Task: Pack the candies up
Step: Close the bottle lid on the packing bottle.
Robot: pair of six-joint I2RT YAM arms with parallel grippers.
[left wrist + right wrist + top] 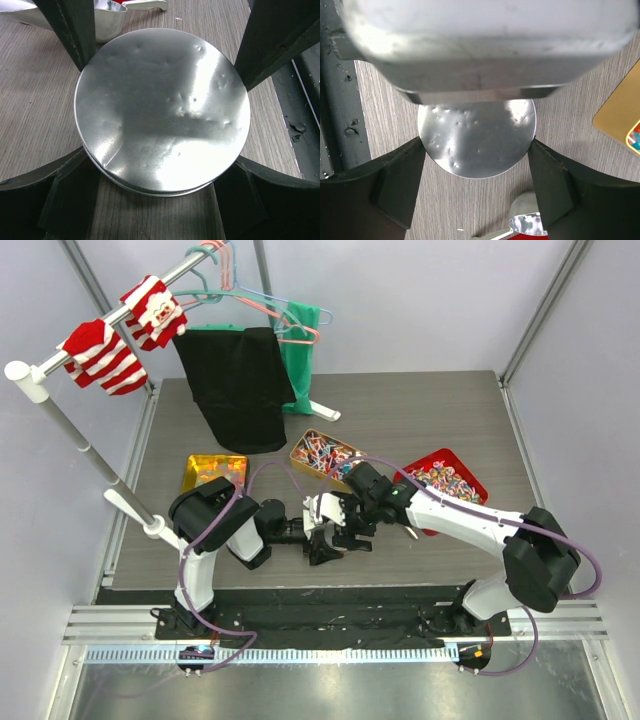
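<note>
Both hands meet over the middle of the surface, on one round tin with a dented silver lid.
- left hand: wide jaws, fingers pressed against the tin's rim on both sides, so it's grasping the tin.
- right hand: comes in from the opposite side with fingers flanking the same tin. They're at or just beside the rim, and I can't tell if it's clamping or released.
- candies: not in the tin as far as visible. The striped-wrapper ones are in the gold tray just behind the hands. The mixed bright ones are in the red tray to the right, partly under the right arm.
- yellow tray sits to the left, contents unclear.
- scoop lies on the surface just beyond the tin.
- blurred grey metal fills the top of the right wrist view, can't identify.
</note>
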